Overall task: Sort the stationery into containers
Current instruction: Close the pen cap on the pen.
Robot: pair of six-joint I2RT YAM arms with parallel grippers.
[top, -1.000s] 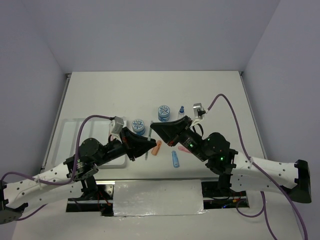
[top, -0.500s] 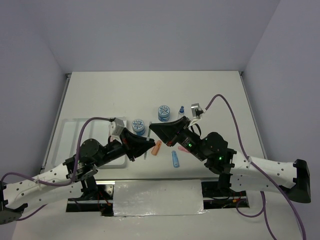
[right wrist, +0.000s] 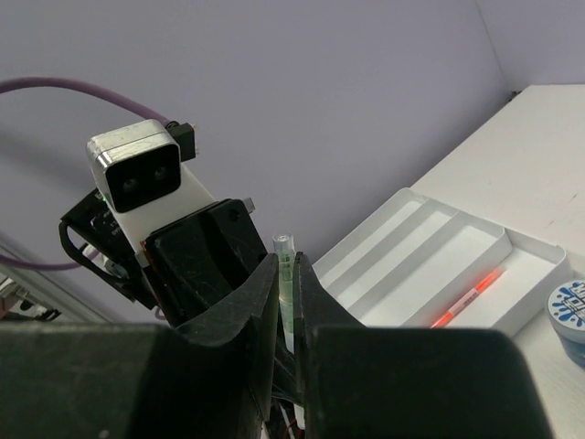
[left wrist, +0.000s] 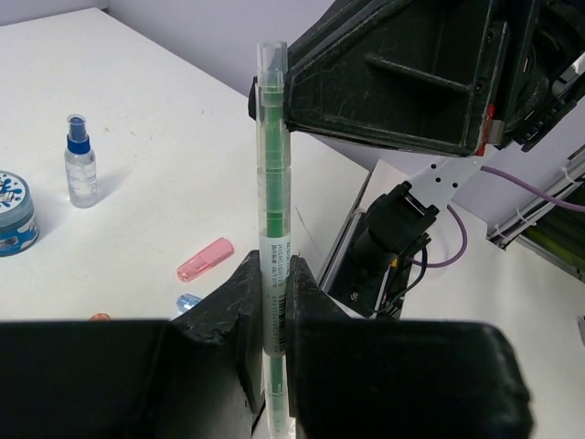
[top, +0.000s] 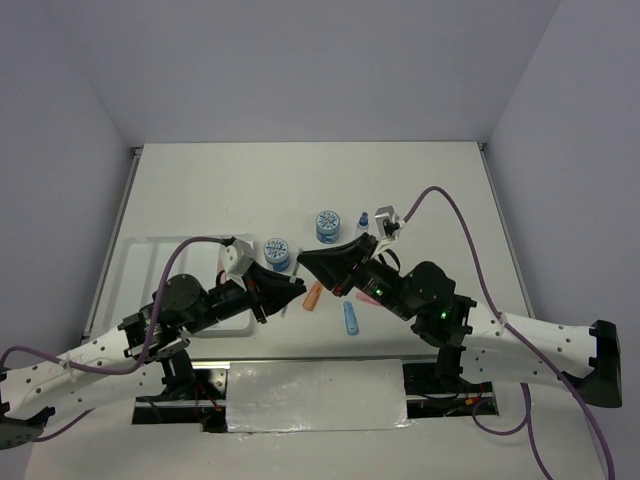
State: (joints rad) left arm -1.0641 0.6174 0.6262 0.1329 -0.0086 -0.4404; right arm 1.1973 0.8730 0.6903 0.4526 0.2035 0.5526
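A thin green pen stands upright between both grippers. My left gripper is shut on its lower part. My right gripper has its fingers closed round the pen's upper end. In the top view the two grippers meet tip to tip at mid-table. The white divided tray lies at the left, and an orange pen lies in one of its compartments. Two patterned pots, the small bottle, an orange marker, a blue marker and the pink eraser lie on the table.
The right arm's black body fills the space just beyond the pen in the left wrist view. The table's near edge, with a cut-out and cables, lies below the grippers. A purple cable loops over the right arm.
The two grippers have moved down a little together, and the right gripper's fingers still sit round the green pen held by the left gripper. The items on the table have not moved.
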